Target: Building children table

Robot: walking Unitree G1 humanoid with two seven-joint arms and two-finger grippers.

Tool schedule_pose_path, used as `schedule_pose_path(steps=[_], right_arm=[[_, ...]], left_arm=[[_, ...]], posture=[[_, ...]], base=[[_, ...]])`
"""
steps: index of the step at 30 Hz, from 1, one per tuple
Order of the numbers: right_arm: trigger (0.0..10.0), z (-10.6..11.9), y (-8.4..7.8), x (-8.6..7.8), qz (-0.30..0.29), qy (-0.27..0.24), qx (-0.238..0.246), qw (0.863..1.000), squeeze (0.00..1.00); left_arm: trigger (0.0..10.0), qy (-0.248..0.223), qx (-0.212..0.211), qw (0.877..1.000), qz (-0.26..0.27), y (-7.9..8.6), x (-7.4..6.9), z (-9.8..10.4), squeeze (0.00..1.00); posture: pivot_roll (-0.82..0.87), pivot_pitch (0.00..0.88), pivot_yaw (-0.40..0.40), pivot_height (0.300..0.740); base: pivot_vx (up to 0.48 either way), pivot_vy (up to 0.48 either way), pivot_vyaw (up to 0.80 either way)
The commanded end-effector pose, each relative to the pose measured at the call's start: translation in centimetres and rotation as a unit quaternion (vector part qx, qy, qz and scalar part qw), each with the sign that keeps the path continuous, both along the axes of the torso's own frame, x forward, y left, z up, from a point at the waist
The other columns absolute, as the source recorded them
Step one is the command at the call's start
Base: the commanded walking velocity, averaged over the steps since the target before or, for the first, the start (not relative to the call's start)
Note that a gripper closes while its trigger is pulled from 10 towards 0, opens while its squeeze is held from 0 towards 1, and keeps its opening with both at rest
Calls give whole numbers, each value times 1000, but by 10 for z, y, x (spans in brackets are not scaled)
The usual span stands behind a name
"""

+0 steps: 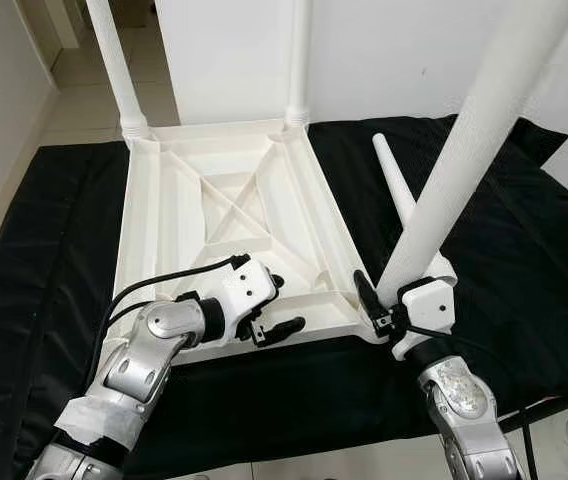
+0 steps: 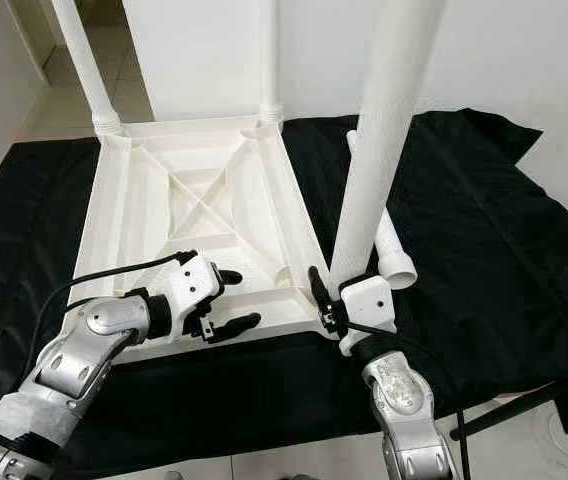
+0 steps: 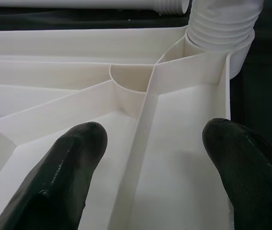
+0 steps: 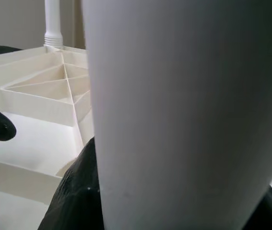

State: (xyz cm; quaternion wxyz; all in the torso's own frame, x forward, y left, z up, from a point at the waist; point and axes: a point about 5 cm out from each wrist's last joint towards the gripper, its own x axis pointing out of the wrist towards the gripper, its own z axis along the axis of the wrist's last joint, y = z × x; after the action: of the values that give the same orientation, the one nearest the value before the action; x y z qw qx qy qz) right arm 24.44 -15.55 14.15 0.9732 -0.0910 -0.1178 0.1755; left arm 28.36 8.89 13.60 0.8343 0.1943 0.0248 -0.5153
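The right tool (image 1: 389, 300), at lower right of the head view, is clenched around the base of a white leg (image 1: 464, 150) that rises steeply toward the upper right of the frame. Its foot sits at the near right corner of the upturned tabletop (image 1: 229, 215). In the right wrist view the leg (image 4: 184, 110) sits between the black fingers (image 4: 76, 191).

The left tool (image 1: 269, 305), at lower centre left, is released, fingers spread and holding nothing. It hovers at the near edge of the tabletop, and its wrist view looks between the two fingers (image 3: 62, 172) across the ribbed underside toward the threaded leg end (image 3: 222, 26) in its corner socket.

Two more legs stand in the far corners at upper left (image 1: 114, 55) and upper centre (image 1: 299, 55). A fourth leg (image 1: 394, 175) lies loose on the black cloth (image 1: 524, 250), just behind the gripped one.

The step in hand looks like seating the third leg in its socket. Next it probably needs turning until tight while the left tool steadies the tabletop, then the loose leg goes in the near left corner.
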Motion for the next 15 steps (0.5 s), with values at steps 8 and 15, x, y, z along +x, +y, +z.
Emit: schedule_pose_path(steps=[8,15], right_arm=[[10000,-23,-7,6,-28,87,22,996,0],[10000,-20,-4,4,18,72,-30,997,0]], left_arm=[[10000,-30,-1,999,40,4,7,9,0],[10000,-29,-1,999,43,4,7,9,0]], posture=[[-25,51,8,740],[-26,48,5,740]], base=[[0,0,0],[0,0,0]])
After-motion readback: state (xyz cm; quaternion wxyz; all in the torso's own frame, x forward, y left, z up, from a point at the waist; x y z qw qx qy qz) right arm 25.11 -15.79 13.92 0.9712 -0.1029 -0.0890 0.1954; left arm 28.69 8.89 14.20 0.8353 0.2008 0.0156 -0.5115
